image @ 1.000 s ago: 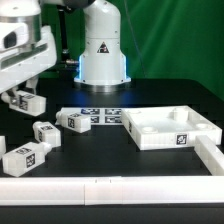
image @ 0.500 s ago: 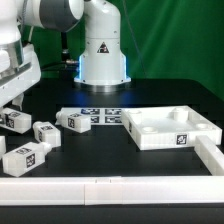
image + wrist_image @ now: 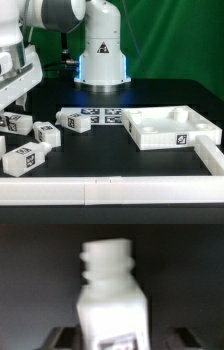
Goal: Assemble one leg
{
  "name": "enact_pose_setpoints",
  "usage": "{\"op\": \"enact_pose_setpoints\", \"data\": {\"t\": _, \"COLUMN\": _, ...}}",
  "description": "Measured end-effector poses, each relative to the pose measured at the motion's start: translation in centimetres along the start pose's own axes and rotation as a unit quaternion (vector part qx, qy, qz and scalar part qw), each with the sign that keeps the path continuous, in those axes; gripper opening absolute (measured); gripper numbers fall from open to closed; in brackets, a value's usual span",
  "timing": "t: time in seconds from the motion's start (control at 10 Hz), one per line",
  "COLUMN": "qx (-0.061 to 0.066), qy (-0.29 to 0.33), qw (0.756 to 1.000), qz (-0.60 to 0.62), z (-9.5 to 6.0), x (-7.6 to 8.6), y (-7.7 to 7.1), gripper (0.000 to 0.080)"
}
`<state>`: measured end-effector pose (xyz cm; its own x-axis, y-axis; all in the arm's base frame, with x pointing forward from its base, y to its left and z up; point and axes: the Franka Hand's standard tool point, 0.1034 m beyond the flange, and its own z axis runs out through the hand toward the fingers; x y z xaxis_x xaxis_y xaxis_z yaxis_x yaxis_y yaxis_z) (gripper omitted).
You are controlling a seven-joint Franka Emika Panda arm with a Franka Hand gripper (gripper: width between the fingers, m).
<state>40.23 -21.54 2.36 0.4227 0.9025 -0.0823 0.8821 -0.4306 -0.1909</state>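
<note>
**Leg swung low to the exterior view's left, then stopped**

The 2 dark fingers (image 3: pixel 66 336) of the two-finger gripper (image 3: pixel 124 338) stood narrow, 1 on each flank of the small white rectangular plastic leg with black-and-white square tags (image 3: pixel 15 122). I judged them closed on it, though blur hid the contact itself. In the wrist view the leg's short round peg pointed away from the camera, over the black table (image 3: pixel 120 160).

1.0 s before, the leg had hung higher and closer to the middle of the scene. By 0.5 s before, the arm had carried it down and toward the exterior view's left edge. Since then it had hardly shifted, so the carry seemed to have ended or paused. Whether the leg touched the table could not be told.

Just beside it lay the nearest of 3 other loose white tagged blocks (image 3: pixel 45 132), none of which had moved. Beyond them lay the thin flat white marker board (image 3: pixel 100 117).

The large flat white tray-like piece with round corner sockets (image 3: pixel 150 138) sat well apart, toward the exterior view's right. The move had taken the peg away from those sockets, so by my reading the joining was not yet begun.
</note>
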Motion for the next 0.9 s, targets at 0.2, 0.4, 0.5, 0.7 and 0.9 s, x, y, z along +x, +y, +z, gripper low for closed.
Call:
{"op": "enact_pose_setpoints", "data": {"t": 0.2, "qx": -0.009, "qy": 0.001, "qw": 1.000, "qz": 0.016, "z": -0.3, "x": -0.2, "y": 0.0, "gripper": 0.0606}}
{"op": "enact_pose_setpoints", "data": {"t": 0.4, "qx": -0.019, "qy": 0.002, "qw": 0.998, "qz": 0.062, "z": -1.6, "x": 0.2, "y": -0.7, "gripper": 0.0640}}
{"op": "enact_pose_setpoints", "data": {"t": 0.5, "qx": -0.030, "qy": 0.004, "qw": 0.997, "qz": 0.074, "z": -3.1, "x": 1.5, "y": -1.3, "gripper": 0.0648}}
{"op": "enact_pose_setpoints", "data": {"t": 0.7, "qx": -0.045, "qy": 0.011, "qw": 0.985, "qz": 0.169, "z": -4.8, "x": 6.9, "y": -2.8, "gripper": 0.0648}}
{"op": "enact_pose_setpoints", "data": {"t": 0.9, "qx": -0.049, "qy": 0.013, "qw": 0.978, "qz": 0.200, "z": -4.7, "x": 10.3, "y": -2.7, "gripper": 0.0649}}
